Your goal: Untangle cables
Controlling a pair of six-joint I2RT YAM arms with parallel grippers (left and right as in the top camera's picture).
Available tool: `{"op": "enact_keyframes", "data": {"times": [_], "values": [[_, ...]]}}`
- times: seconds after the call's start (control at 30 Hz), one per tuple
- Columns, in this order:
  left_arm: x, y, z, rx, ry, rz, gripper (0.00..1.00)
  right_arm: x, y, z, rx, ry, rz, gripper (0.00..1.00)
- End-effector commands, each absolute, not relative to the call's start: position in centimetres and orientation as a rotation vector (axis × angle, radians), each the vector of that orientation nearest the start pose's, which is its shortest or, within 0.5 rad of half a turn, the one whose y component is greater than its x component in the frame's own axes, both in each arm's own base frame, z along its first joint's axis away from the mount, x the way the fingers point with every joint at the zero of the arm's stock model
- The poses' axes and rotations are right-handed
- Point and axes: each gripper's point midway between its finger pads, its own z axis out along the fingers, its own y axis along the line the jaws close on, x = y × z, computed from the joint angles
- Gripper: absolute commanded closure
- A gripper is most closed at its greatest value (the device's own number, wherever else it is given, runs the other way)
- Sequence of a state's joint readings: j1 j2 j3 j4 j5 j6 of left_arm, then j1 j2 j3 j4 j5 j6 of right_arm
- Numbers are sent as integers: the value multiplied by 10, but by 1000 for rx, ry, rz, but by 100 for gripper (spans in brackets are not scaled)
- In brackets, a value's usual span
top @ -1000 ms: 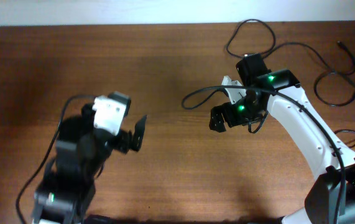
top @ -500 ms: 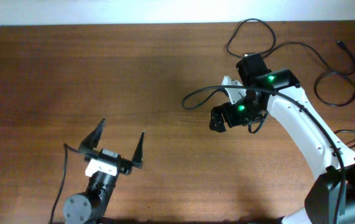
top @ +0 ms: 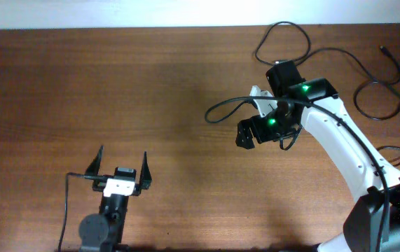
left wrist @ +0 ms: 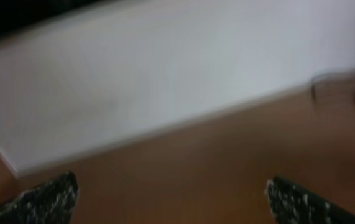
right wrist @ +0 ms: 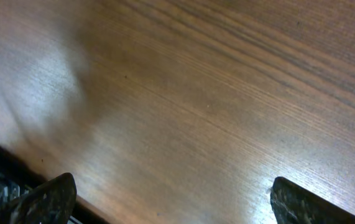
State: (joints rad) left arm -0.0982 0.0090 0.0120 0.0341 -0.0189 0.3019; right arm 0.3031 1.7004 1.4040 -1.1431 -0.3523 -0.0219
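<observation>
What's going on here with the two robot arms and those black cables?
Neither arm is holding anything right now. The black cables lie loose at the far right of the wooden table. The right gripper hovers open over bare wood just in front of them. The left gripper, also open, is by the near edge, far from the cables.

We are looking at what appears to be a robotics lab bench. A bare wood-grain counter [top: 150, 91] is sitting against a plain white wall [top: 115, 12] along its far edge. A black left arm [top: 108, 206] and a white right arm [top: 340, 140] are reaching in from its near edge, and loose black cables [top: 284, 23] are lying toward its far right corner.
</observation>
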Motion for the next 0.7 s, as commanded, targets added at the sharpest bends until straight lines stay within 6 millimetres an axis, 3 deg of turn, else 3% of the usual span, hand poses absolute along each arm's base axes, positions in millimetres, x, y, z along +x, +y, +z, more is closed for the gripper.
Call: {"op": "enact_keyframes", "data": {"times": [0.0,0.2,0.27,0.43,0.67], "values": [[246,-9,157,281,1627,233,1,302,157,129,-517,2965,551,1],[246,2,157,245,1636,267,1,302,157,129,-517,2965,551,1],[246,-6,156,249,1636,199,1,302,157,129,-517,2965,551,1],[246,-1,156,92,1648,101,1,302,157,129,-517,2965,551,1],[246,-6,156,18,1651,-14,1,302,157,129,-517,2965,551,1]]}}
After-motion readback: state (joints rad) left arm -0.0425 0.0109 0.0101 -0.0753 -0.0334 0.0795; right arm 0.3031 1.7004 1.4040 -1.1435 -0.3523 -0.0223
